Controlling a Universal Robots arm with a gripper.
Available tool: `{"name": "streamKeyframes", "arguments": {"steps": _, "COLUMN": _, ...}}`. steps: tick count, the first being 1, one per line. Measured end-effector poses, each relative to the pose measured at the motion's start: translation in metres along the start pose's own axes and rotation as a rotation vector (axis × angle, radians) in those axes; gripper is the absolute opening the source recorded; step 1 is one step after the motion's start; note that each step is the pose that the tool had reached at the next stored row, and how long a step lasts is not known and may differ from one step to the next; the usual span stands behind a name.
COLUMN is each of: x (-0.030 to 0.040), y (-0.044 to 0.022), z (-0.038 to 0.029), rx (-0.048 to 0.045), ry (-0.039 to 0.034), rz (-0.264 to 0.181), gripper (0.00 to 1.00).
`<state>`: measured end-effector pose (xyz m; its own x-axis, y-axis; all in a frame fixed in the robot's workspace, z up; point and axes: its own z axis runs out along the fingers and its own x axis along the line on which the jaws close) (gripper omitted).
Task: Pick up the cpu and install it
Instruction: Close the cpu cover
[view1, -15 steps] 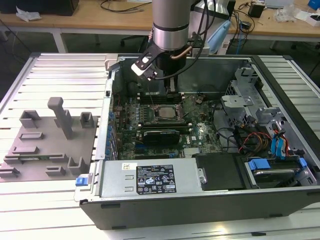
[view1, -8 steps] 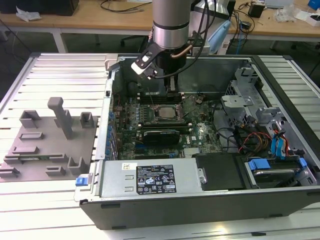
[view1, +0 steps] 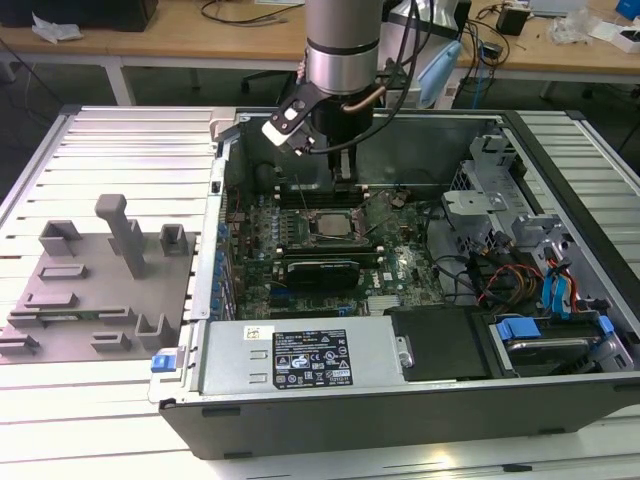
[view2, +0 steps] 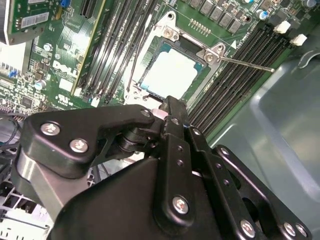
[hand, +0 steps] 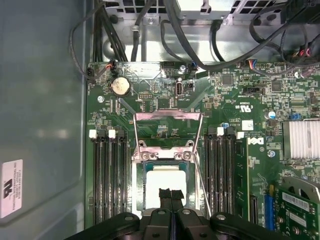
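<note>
The gripper had its two black fingertips pressed together with nothing between them, as the first wrist view showed. In the exterior view the gripper hung from the arm in the upper centre of the frame, pointing down into the open computer case. Directly under the fingertips lay the cpu, flat in its socket, its bright silver top partly covered by the fingertips in that view. In the second wrist view the cpu lay just past the gripper; whether the tips touched the chip could not be told. In the exterior view the cpu sat just below the gripper, near the centre of the frame.

The socket's metal retention frame stood swung open, and a thin lever ran out beside the socket. Rows of black memory slots flanked the socket on both sides on the green motherboard. A round coin battery sat on the board beyond the frame. A black expansion card lay just below the socket in the exterior view. Grey fixture blocks stood outside the case, toward the exterior view's left.
</note>
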<state>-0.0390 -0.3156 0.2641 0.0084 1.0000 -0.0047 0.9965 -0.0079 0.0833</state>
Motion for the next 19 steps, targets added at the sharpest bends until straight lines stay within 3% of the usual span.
{"name": "streamKeyframes", "arguments": {"steps": 5, "x": -0.0001, "y": 0.0011, "z": -0.0134, "rx": 0.0000, "ry": 0.0000, "rz": 0.000, "gripper": 0.11}}
{"name": "streamKeyframes", "arguments": {"steps": 8, "x": -0.0001, "y": 0.0015, "z": -0.0175, "rx": 0.0000, "ry": 0.0000, "rz": 0.000, "gripper": 0.11}}
{"name": "streamKeyframes", "arguments": {"steps": 19, "x": -0.0001, "y": 0.0024, "z": -0.0192, "rx": 0.0001, "ry": 0.0000, "rz": 0.000, "gripper": 0.11}}
